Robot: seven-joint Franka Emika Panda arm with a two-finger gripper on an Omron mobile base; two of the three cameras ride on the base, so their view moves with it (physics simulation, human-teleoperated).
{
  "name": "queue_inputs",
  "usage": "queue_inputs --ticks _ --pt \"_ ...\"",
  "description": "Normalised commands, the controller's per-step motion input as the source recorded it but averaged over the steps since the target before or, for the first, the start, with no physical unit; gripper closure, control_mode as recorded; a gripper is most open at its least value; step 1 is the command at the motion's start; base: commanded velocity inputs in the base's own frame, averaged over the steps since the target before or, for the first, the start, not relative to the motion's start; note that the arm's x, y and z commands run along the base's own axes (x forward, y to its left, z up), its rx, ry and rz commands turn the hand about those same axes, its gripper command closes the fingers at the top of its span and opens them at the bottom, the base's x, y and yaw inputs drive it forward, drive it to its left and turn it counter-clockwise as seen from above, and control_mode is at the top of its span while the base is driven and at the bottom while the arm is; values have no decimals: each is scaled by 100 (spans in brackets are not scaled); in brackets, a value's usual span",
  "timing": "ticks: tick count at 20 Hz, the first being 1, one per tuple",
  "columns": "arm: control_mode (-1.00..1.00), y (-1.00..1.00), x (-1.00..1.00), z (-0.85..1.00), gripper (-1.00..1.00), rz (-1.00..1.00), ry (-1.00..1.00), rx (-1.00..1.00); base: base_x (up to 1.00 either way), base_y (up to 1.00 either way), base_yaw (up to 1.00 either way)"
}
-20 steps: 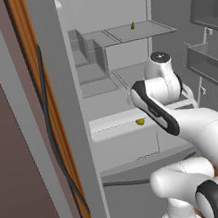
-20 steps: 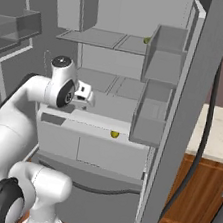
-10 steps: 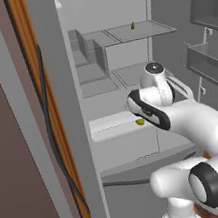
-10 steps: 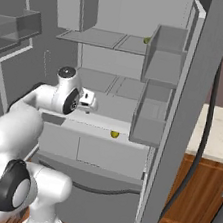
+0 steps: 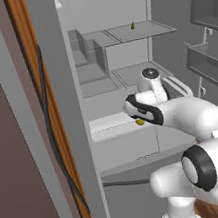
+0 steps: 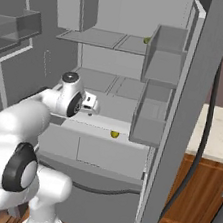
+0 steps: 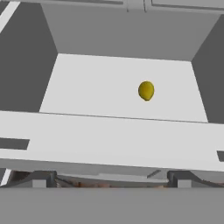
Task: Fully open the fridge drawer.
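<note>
The fridge drawer (image 5: 125,143) sits low in the open fridge, below the flat shelves, and it is still pushed in: its pale top lip (image 7: 109,140) stands within the cabinet and I can look straight down into the bin, where a small yellow lemon (image 7: 146,90) lies on the floor toward the back. I judge it shut, with all its travel left before it is fully out. The tool (image 6: 90,103) hangs just above the drawer's front edge; whether its fingers are spread or closed on the lip, I cannot tell. Door bins (image 6: 157,85) hang alongside.
</note>
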Motion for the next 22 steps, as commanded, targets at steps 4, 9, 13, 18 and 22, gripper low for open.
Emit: queue_inputs --ticks 4,9,13,18,22 --pt "-100 0 30 -6 -100 0 0 0 0 0 0" --pt "-100 0 21 -15 -100 0 0 0 0 0 0" --pt "-100 0 28 -19 -100 0 0 0 0 0 0" --pt "-100 0 27 -25 -100 0 0 0 0 0 0" --pt "-100 0 21 -26 -100 0 0 0 0 0 0"
